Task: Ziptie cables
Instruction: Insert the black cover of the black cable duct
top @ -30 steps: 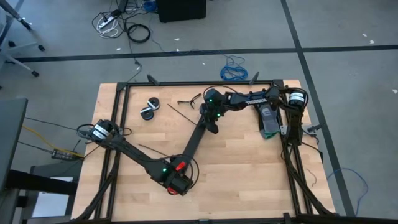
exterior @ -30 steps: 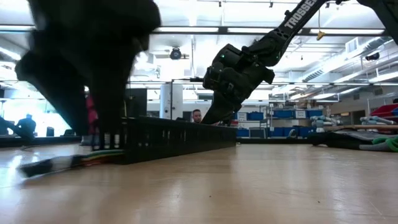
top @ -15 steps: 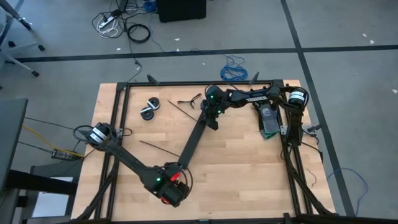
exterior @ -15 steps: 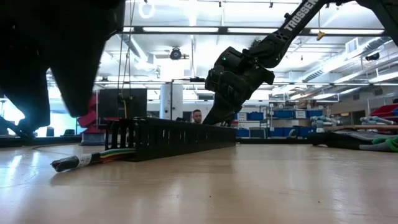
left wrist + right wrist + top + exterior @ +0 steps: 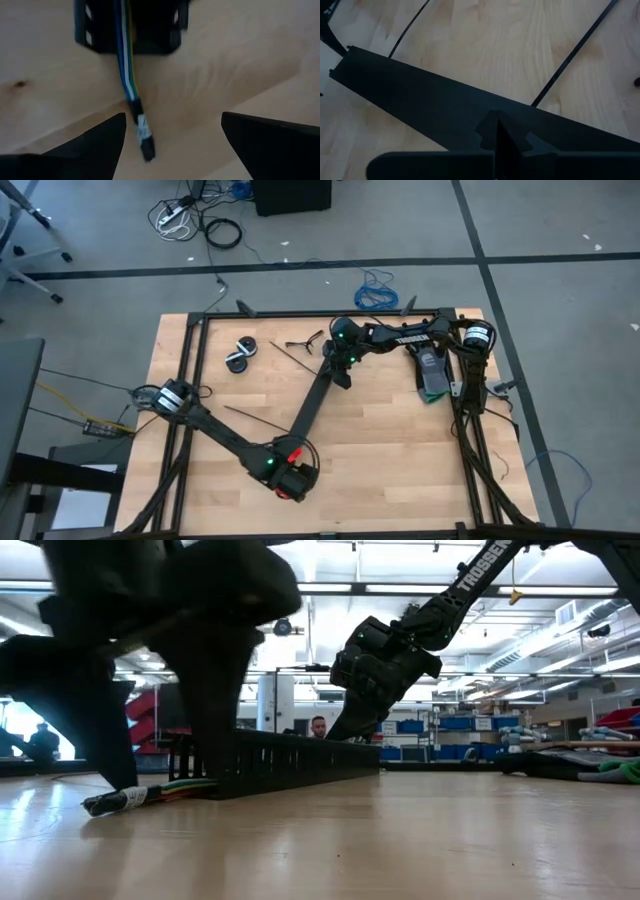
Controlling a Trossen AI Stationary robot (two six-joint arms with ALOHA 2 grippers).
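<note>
- Printed in white along the right arm's upper link, low view: "TROSSE" [image 5: 480, 565], cut off by the picture's edge; no other writing legible.
- Right gripper [image 5: 340, 368]: at the far end of the long black slotted channel [image 5: 312, 408], fingers [image 5: 485, 132] drawn together on its wall.
- Left gripper [image 5: 292, 480]: low over the channel's near end, close to the table's front edge, fingers [image 5: 85, 145] spread wide and holding nothing.
- Cables [image 5: 127, 70]: laid inside the channel, with blue, yellow and white strands emerging from its near end (dark sleeved tip flat on the wood, between the left fingers but touching neither).
- Same cable end in the low view [image 5: 150, 795]: flat on the boards just outside the channel's mouth.
- Zipties: one [image 5: 250, 420] on the wood left of the channel, another [image 5: 290, 355] near its far end, both apart from the grippers.
- Two small rolls [image 5: 240, 355] toward the far left corner, well apart from the channel.
- Table [image 5: 400, 460]: bare wood right of the channel and along the front right.
</note>
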